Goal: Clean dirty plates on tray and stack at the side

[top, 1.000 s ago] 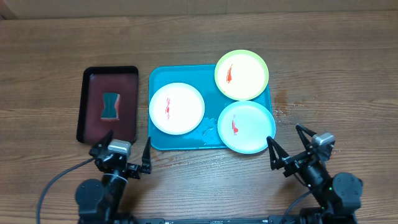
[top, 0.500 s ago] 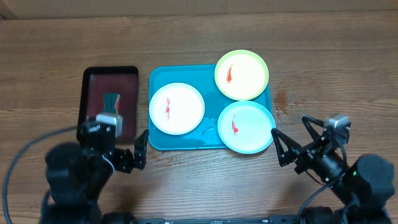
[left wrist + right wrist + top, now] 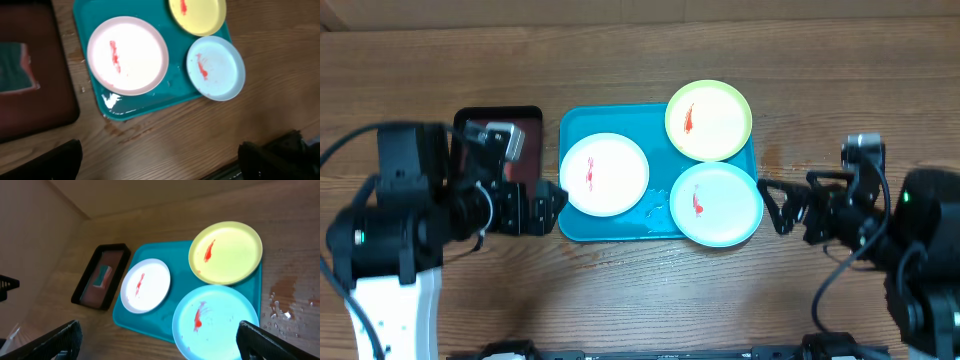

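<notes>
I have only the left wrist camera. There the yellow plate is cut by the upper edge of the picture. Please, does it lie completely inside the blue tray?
Observer: No. From overhead, the yellow-green plate sticks out over the far rim of the tray.
Operator: Thank you. Where is the right pincer?
Observer: The right pincer is open, just right of the light blue plate, outside the tray.
Operator: And the black tray, what does it hold?
Observer: The right wrist view shows the black tray whole, with one small teal block in it.
</notes>
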Motion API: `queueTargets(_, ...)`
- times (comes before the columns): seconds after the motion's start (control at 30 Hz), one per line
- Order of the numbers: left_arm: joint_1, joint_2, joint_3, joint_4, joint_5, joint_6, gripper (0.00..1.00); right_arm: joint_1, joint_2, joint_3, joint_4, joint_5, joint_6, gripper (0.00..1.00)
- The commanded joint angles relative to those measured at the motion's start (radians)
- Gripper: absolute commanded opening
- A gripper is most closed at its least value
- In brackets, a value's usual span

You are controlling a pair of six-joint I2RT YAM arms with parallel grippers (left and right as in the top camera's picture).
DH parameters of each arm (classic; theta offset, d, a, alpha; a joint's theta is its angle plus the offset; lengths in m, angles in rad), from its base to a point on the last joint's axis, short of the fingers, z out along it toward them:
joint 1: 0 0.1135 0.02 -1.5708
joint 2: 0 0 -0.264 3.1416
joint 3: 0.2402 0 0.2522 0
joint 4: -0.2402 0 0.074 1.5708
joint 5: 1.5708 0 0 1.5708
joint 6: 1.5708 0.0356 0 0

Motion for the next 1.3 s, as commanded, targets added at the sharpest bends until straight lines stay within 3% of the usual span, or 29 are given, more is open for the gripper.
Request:
queueTargets(0.0, -0.007, 0.054, 0.036, -0.002, 0.112, 0.008, 1.00, 0.006, 0.051, 0.026, 0.022, -0.022, 0.002, 1.00)
queueTargets(0.17, -0.007, 0.132, 0.036, 0.024, 0.109, 0.010, 1.00, 0.006, 0.145, 0.026, 0.048, -0.078, 0.030, 0.99)
queueTargets(0.33, -0.007, 0.181, 0.036, 0.091, 0.050, -0.013, 1.00, 0.050, 0.280, 0.027, 0.075, -0.076, 0.081, 0.89)
queueTargets(0.47, -0.006, 0.192, 0.036, 0.144, -0.170, -0.176, 1.00, 0.124, 0.410, 0.028, 0.124, -0.024, 0.149, 0.85)
queueTargets(0.73, -0.006, 0.198, 0.036, 0.161, -0.485, -0.303, 1.00, 0.320, 0.672, 0.093, 0.248, 0.188, 0.290, 0.76)
queueTargets(1.27, -0.005, 0.359, 0.035, 0.209, -0.515, -0.314, 1.00, 0.546, 1.027, 0.098, 0.516, 0.389, 0.379, 0.61)
